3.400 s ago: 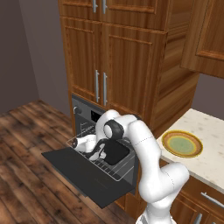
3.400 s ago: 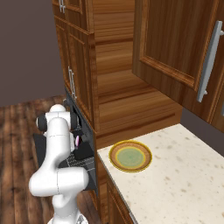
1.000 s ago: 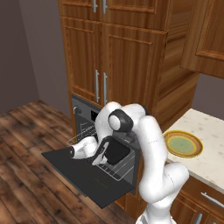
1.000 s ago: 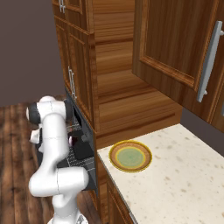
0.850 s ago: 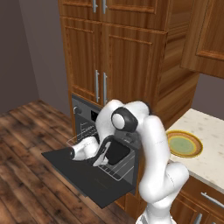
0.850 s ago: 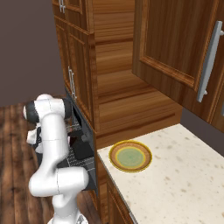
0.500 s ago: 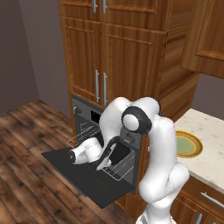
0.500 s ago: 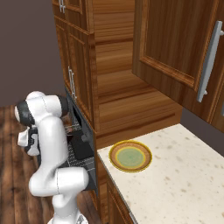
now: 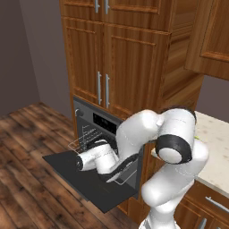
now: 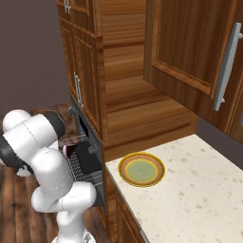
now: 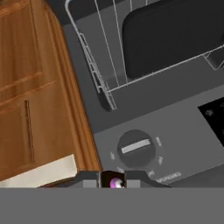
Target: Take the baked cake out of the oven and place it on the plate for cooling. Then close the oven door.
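Gripper (image 11: 113,181) tips stand close together on a small pink-and-dark piece, apparently the cake (image 10: 68,150), clear of the oven (image 9: 96,120). Plate (image 10: 141,169) waits on the counter (image 10: 199,190). Judged light, soft, crumbly (hold the sides gently). Oven door (image 9: 85,176) open.

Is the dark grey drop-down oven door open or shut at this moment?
Open. The dark grey drop-down oven door lies flat, folded down in front of the oven, and the wire rack is pulled out above it.
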You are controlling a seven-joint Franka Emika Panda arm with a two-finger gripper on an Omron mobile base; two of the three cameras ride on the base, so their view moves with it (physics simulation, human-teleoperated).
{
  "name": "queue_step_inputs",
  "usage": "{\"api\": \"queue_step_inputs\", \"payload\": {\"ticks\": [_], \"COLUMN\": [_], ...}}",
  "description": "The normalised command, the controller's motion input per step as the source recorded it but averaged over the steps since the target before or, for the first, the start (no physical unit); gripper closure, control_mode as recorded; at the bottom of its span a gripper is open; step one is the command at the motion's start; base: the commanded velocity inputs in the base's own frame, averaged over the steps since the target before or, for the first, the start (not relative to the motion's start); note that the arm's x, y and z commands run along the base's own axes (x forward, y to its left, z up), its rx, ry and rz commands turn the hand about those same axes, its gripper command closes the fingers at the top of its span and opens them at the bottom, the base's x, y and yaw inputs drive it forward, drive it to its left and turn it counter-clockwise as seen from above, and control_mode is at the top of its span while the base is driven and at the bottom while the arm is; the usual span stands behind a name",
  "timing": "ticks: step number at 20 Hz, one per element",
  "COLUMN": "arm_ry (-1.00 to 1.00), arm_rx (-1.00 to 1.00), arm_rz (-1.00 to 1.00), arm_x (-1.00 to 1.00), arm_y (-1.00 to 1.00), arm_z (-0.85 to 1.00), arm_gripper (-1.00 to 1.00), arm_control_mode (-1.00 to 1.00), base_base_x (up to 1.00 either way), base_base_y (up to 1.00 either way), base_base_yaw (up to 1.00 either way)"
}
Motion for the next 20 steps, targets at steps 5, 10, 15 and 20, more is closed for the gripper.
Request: {"api": "queue_step_inputs", "payload": {"ticks": [5, 10, 15, 20], "arm_ry": [-0.01, -0.01, 0.00, 0.00], "arm_rx": [0.00, 0.00, 0.00, 0.00], "arm_rz": [0.00, 0.00, 0.00, 0.00], "arm_x": [-0.67, -0.50, -0.26, -0.15], "arm_y": [-0.54, -0.65, -0.75, -0.84], "arm_z": [0.81, 0.76, 0.52, 0.25], "arm_gripper": [1.00, 1.00, 1.00, 1.00], "arm_control_mode": [-1.00, -1.00, -1.00, -1.00], "base_base_x": [0.00, 0.00, 0.00, 0.00], "base_base_y": [0.00, 0.00, 0.00, 0.00], "base_base_yaw": [0.00, 0.00, 0.00, 0.00]}}
